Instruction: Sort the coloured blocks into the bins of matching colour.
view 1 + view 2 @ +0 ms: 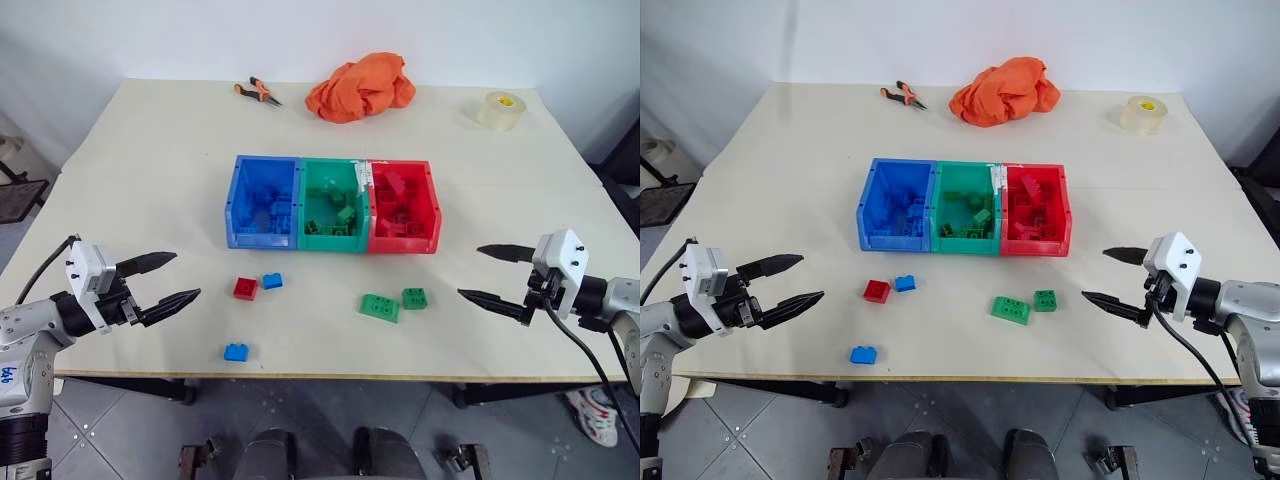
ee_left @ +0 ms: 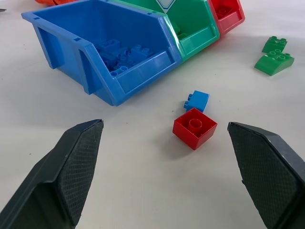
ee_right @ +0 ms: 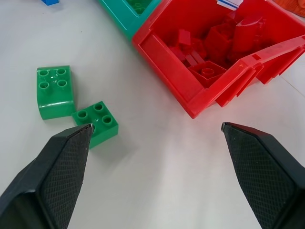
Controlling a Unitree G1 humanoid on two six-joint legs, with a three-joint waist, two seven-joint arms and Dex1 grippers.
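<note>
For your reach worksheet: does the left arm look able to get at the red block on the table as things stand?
Probably yes. The left tool is open and empty, bare table lies between it and the red block, and only a blue block sits close beside it.

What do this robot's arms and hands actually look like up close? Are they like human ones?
Not much like human ones. Each hand, left and right, is just two black pointed fingers with a cross-hatched texture on their inner faces. Behind each sits a white boxy block with small dark screws, on a black wrist. The forearms are silver-grey, with a black cable looping along each arm. The left forearm carries small blue writing.
</note>
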